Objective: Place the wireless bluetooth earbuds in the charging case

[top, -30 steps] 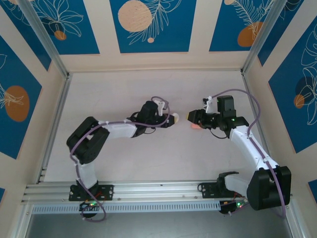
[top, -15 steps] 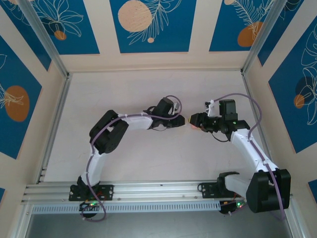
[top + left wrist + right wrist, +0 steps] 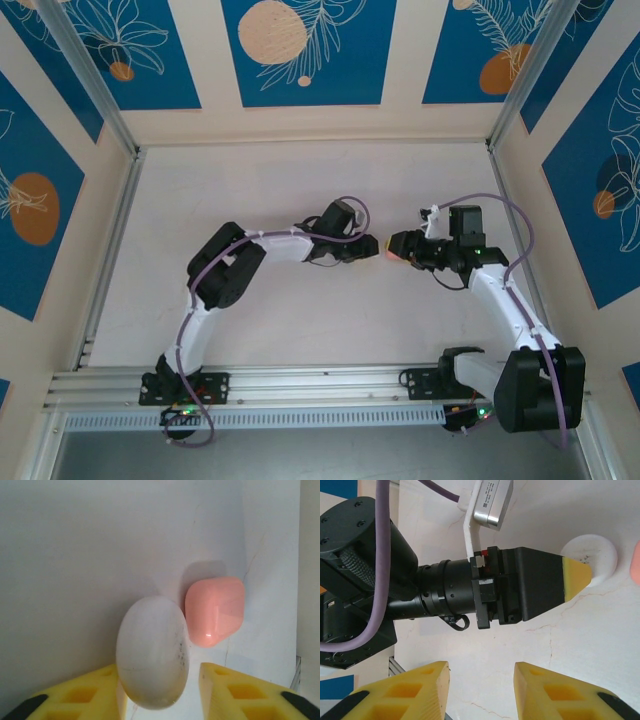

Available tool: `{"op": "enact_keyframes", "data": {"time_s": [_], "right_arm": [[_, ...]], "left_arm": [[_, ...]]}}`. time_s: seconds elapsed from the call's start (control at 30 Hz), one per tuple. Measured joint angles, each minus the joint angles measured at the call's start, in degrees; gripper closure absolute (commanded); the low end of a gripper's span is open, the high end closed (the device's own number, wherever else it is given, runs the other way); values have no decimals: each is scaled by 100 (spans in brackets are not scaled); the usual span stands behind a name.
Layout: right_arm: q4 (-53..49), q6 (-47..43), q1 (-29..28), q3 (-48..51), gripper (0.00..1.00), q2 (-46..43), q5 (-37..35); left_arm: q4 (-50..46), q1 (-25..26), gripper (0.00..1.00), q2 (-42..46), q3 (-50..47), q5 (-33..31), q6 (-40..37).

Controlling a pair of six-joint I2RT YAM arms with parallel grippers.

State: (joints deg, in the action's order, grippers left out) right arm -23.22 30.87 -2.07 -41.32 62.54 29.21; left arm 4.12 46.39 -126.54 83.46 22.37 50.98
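Observation:
A salmon-pink charging case (image 3: 215,607) lies on the white table, its edge also at the right rim of the right wrist view (image 3: 636,562). Just before it sits a white disc (image 3: 152,655), standing between the yellow fingers of my left gripper (image 3: 160,672). The disc rests against the left finger, with a gap to the right one, so the gripper is open. My right gripper (image 3: 480,672) is open and empty, facing the left gripper (image 3: 371,246) and the white disc (image 3: 597,550). From above, the right gripper (image 3: 397,246) nearly meets the left. The earbuds are hidden.
Both arms stretch inward over the middle of the table (image 3: 250,180). The left arm's black wrist and purple cable (image 3: 375,580) take up the upper left of the right wrist view. Aluminium rails (image 3: 110,230) and patterned walls bound the table.
My left arm has reached to the right until its tip almost meets the right gripper, and its jaws have parted from the white disc. The right gripper has barely shifted.

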Motion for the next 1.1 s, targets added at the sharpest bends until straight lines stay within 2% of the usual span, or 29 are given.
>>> {"op": "enact_keyframes", "data": {"time_s": [0.33,0.4,0.5,0.57,0.63,0.73,0.77,0.97,1.1], "right_arm": [[2,-72,109,0,59,-13,52],[2,-136,144,0,55,-11,37],[26,-304,210,-2,38,-9,-79],[140,-472,256,-4,36,-9,-254],[269,-632,297,-7,36,-9,-483],[525,-964,356,-7,35,-9,-990],[649,-1084,380,-2,2,-9,-1191],[1613,-1600,704,275,1,74,-1963],[2356,-1797,852,595,1,369,-2212]], "left_arm": [[-953,11,32,531,-160,-673,-592],[-1185,-11,28,785,-258,-922,-791],[-1530,-66,21,1309,-450,-1414,-1152],[-1731,-133,15,1825,-667,-1834,-1412],[-1873,-234,0,2371,-896,-2275,-1722],[-1963,-455,0,3359,-1429,-3132,-2144],[-1978,-527,0,3703,-1637,-3458,-2282],[-1311,-944,0,5853,-3620,-5619,-3156],[-269,-1403,0,6745,-5128,-6323,-3818]]}}
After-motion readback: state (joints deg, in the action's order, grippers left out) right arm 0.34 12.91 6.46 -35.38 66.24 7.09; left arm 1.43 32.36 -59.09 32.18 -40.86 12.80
